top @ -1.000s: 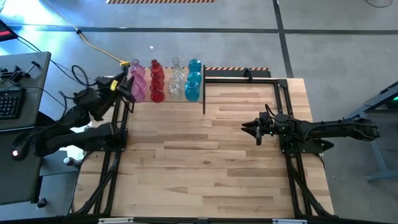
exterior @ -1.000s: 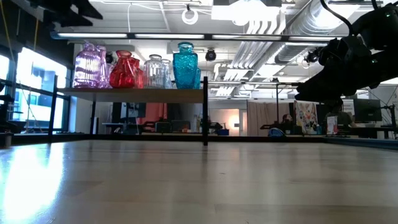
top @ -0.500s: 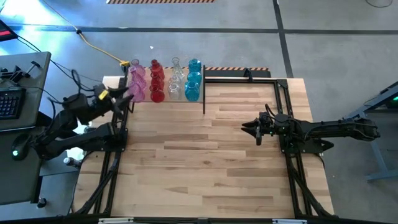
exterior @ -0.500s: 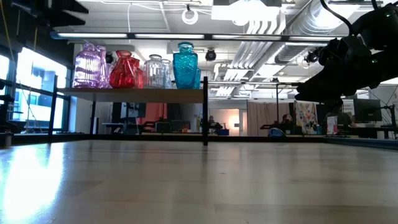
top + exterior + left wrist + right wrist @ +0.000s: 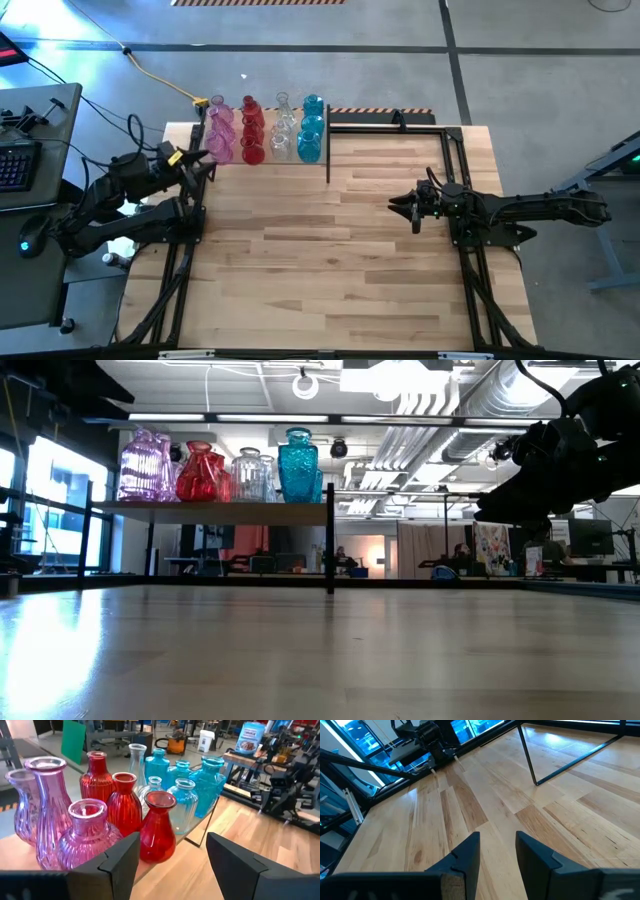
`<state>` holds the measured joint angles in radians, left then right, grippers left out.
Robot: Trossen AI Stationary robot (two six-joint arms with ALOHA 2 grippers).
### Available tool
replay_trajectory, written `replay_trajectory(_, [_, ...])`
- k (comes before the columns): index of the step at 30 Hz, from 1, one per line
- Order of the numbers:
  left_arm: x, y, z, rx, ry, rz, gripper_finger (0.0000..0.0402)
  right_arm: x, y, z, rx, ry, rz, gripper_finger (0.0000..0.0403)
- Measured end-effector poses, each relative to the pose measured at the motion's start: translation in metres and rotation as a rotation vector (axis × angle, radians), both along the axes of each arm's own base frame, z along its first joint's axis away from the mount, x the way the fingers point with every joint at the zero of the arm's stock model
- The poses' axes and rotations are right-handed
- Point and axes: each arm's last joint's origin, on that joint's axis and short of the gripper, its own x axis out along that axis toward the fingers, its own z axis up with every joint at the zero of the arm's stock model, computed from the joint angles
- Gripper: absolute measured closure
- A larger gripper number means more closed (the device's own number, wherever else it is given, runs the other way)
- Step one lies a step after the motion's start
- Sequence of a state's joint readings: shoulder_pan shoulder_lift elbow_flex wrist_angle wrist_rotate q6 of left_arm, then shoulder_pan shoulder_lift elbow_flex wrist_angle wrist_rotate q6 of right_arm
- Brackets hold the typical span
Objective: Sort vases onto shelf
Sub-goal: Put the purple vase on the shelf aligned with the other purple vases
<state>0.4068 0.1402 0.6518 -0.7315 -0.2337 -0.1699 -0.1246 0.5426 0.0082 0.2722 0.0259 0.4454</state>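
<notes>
The vases stand in rows by colour on the shelf (image 5: pixel 220 510) at the table's far left: pink vases (image 5: pixel 47 810), red vases (image 5: pixel 157 827), clear vases (image 5: pixel 182 802) and teal-blue vases (image 5: pixel 207 782). They rest upright on their bases. From above, the group of vases (image 5: pixel 265 130) shows as one tight block. My left gripper (image 5: pixel 203 160) (image 5: pixel 172 862) is open just off the shelf's near left corner, pointing at the vases and touching none. My right gripper (image 5: pixel 395 205) (image 5: pixel 497 855) hovers open over the table's right half with nothing between its fingers.
A black upright post (image 5: pixel 328 160) marks the shelf's right end, and black frame rods (image 5: pixel 400 122) run along the far right of the table. The plank tabletop (image 5: pixel 320 260) lies bare between the arms. A desk with a keyboard (image 5: pixel 15 165) stands off the left edge.
My left gripper has drawn back from over the pink vases toward the table's near edge and sunk a little. It has swung round to point more to the right, staying open. The vases have not moved.
</notes>
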Motion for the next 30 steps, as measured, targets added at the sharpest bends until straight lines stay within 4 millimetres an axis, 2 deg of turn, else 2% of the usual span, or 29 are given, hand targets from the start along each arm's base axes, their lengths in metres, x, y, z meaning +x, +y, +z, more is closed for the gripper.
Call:
replay_trajectory(8, [0.006,0.004,-0.001,-0.122,-0.050,0.068,0.0183,0.000,0.000,0.000,0.000,0.000,0.000,0.0293])
replay_trajectory(21, [0.024,0.012,-0.012,-0.342,0.012,0.184,0.0183,0.000,0.000,0.000,0.000,0.001,0.000,0.0293])
replay_trajectory(30, [0.028,0.015,-0.014,-0.343,0.038,0.234,0.0183,0.000,0.000,0.000,0.000,0.001,0.000,0.0293])
